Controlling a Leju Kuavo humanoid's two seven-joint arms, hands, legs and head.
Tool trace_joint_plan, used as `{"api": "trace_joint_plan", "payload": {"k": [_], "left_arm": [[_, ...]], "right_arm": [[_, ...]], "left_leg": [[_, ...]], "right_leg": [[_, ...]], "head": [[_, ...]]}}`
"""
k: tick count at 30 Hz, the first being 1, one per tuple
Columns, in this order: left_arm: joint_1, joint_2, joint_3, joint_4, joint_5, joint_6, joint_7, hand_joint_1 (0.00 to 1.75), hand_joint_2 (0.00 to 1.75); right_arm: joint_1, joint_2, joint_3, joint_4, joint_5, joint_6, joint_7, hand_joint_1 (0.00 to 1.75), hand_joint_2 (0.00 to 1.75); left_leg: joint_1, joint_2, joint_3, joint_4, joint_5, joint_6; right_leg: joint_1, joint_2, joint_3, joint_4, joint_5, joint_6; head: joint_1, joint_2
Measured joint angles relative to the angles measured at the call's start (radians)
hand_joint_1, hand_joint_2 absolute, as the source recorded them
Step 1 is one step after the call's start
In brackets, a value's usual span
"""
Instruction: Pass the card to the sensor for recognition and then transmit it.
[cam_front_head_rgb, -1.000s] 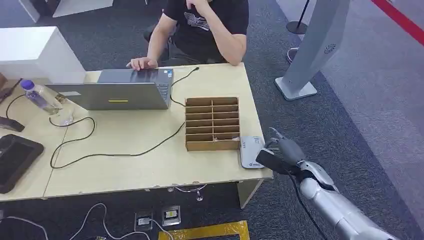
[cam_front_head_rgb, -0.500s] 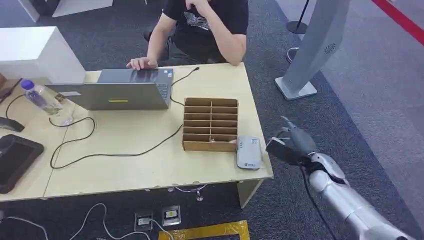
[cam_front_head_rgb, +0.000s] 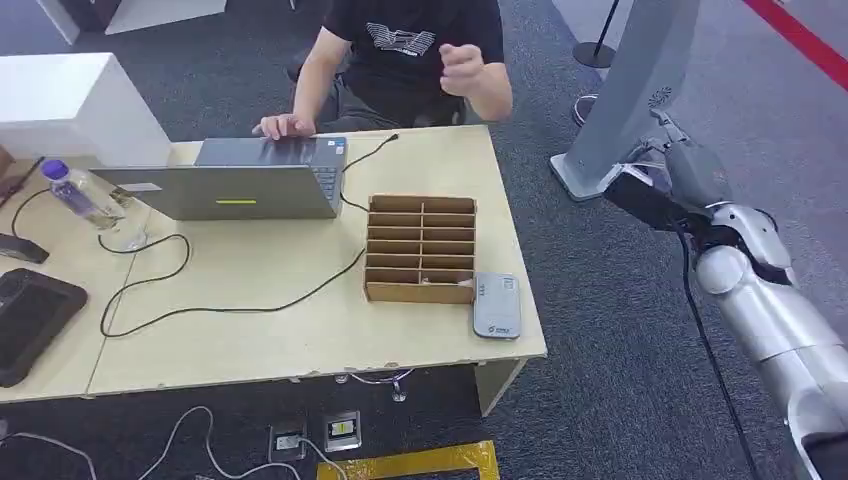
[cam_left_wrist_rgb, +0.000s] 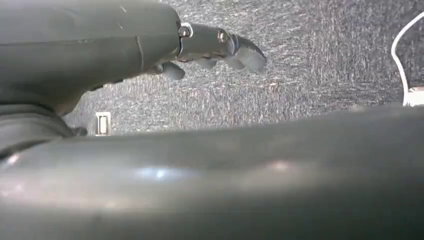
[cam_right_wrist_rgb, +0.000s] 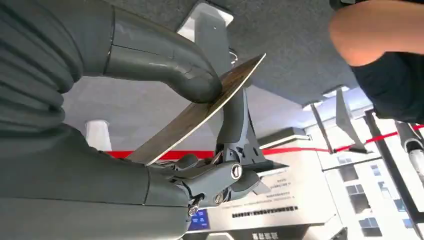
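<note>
The left hand (cam_left_wrist_rgb: 210, 47) hangs over the carpet, fingers loosely apart, holding nothing. The grey sensor (cam_front_head_rgb: 497, 305) lies at the table's (cam_front_head_rgb: 300, 340) near right corner. Farther right, the raised right hand (cam_front_head_rgb: 670, 180) pinches the card (cam_right_wrist_rgb: 200, 112) between thumb and fingers, off the table, near the person (cam_front_head_rgb: 420, 50).

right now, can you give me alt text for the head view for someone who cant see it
The robot's right hand holds a card raised off the table's right side, toward a seated person's lifted hand. On the wooden table are a grey card sensor near the right edge, a cardboard divider box, an open laptop and a water bottle.
</note>
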Motion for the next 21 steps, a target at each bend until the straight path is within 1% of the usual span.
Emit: {"api": "trace_joint_plan", "payload": {"k": [6, 11, 15, 18, 21], "left_arm": [[-0.004, 0.0, 0.0, 0.0, -0.011, -0.003, -0.006, 0.0, 0.0], [-0.015, 0.0, 0.0, 0.0, -0.025, -0.003, -0.006, 0.0, 0.0], [-0.015, -0.004, -0.001, 0.0, -0.028, -0.001, -0.006, 0.0, 0.0], [-0.015, -0.006, -0.001, 0.0, -0.032, -0.001, -0.003, 0.0, 0.0], [-0.014, -0.008, -0.001, 0.0, -0.034, -0.001, 0.0, 0.0, 0.0]], "right_arm": [[0.009, 0.058, 0.012, -0.031, 0.041, -0.005, 0.023, 1.75, 1.75], [0.015, 0.144, 0.029, -0.019, 0.095, -0.01, -0.011, 1.75, 1.75], [0.014, 0.197, 0.039, 0.01, 0.117, -0.021, -0.028, 1.75, 1.75], [0.008, 0.225, 0.039, 0.034, 0.127, -0.024, -0.032, 1.75, 1.75], [0.005, 0.238, 0.039, 0.048, 0.165, -0.041, -0.029, 1.75, 1.75]], "left_leg": [[0.001, 0.0, 0.0, 0.0, 0.0, 0.0], [0.001, 0.0, 0.0, 0.0, 0.0, 0.0], [0.001, 0.0, 0.0, 0.0, 0.0, 0.0], [0.001, 0.0, 0.0, 0.0, 0.0, 0.0], [0.001, -0.001, 0.0, 0.0, 0.0, 0.0]], "right_leg": [[0.001, -0.001, 0.0, 0.0, 0.0, 0.0], [0.001, 0.0, 0.0, 0.0, 0.0, 0.0], [0.001, 0.0, 0.0, 0.0, 0.0, 0.0], [0.001, 0.0, 0.0, 0.0, 0.0, 0.0], [0.001, -0.001, 0.0, 0.0, 0.0, 0.0]], "head": [[0.0, 0.0], [0.0, 0.0], [0.0, 0.0], [0.0, 0.0], [0.0, 0.0]]}}
